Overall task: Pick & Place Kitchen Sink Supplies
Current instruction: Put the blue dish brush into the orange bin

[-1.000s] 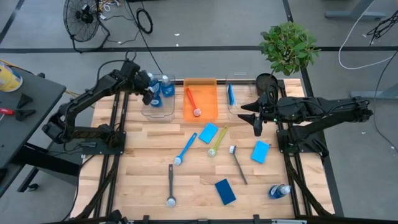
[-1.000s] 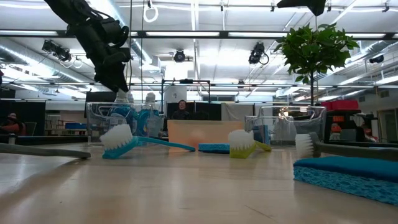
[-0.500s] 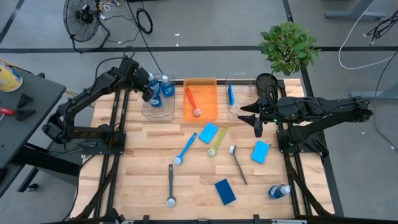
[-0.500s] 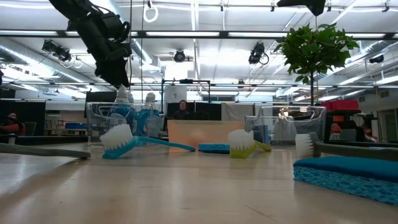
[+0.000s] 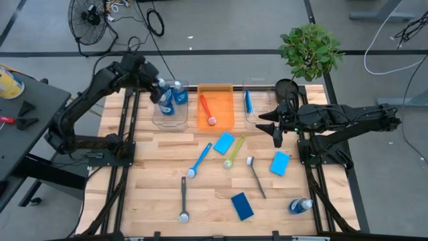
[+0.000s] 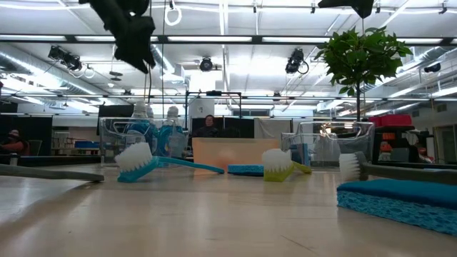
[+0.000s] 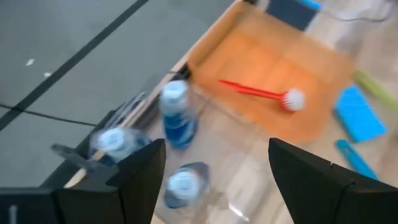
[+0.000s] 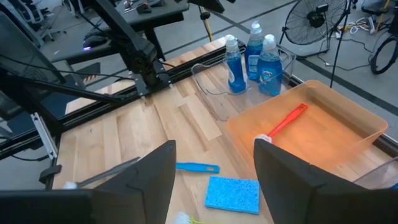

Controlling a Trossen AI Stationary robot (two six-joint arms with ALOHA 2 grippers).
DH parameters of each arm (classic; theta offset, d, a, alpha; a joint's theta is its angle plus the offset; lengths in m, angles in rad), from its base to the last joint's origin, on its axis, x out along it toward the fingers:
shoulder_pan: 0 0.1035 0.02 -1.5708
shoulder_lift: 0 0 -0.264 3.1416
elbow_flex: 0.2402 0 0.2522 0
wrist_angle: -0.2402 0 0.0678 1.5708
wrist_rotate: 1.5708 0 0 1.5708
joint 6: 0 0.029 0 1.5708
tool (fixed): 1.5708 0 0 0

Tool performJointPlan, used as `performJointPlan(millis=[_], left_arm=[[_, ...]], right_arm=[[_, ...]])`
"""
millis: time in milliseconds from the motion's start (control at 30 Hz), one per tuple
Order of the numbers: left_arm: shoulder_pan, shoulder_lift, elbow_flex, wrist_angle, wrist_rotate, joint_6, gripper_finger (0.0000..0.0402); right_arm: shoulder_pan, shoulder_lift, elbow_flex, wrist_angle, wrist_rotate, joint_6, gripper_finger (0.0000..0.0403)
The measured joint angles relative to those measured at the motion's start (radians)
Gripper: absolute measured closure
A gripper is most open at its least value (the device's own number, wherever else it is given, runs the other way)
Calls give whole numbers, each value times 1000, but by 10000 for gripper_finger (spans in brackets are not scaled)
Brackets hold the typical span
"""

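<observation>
Three clear bottles with blue contents (image 5: pixel 171 96) stand upright in the clear left bin (image 5: pixel 168 120). My left gripper (image 7: pixel 214 186) hangs open high above them, holding nothing; the low view shows it (image 6: pixel 145 63) well above the bin. A red brush (image 5: pixel 207 110) lies in the orange bin (image 5: pixel 215 88). My right gripper (image 5: pixel 277 137) hovers open and empty by the clear right bin (image 5: pixel 249 119), which holds a blue sponge (image 5: pixel 248 102). On the table lie a blue brush (image 5: pixel 199 159), a yellow-green brush (image 5: pixel 233 152), two dark grey brushes (image 5: pixel 255 175), three blue sponges (image 5: pixel 242 205) and a bottle standing upright.
A potted plant (image 5: pixel 309 50) stands at the far right corner behind the right arm. The three bins line the far edge. Bare wood lies at the near left (image 5: pixel 147 194). Beyond the table are a fan (image 5: pixel 87 17) and a person (image 6: pixel 208 126).
My left gripper has risen well clear of the bottles in the left bin and drawn slightly toward the table's far left corner, staying open with nothing in it. The bottles stand where they were. The right arm has kept still.
</observation>
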Motion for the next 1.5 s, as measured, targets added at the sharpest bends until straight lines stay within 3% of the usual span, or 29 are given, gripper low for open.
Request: performJointPlan(millis=[267, 600, 1367, 1500], left_arm=[[-153, 0, 22, -26, 79, -96, 113], [-394, 0, 22, -22, 71, -259, 113], [-877, 17, 23, -19, -404, -778, 114], [-940, 61, 23, -7, -437, -839, 114]], right_arm=[[0, 0, 0, 0, 0, 0, 185], [0, 0, 0, -2, 0, -27, 185], [0, 0, 0, -40, -1, -8, 185], [0, 1, 0, -41, -1, -11, 185]])
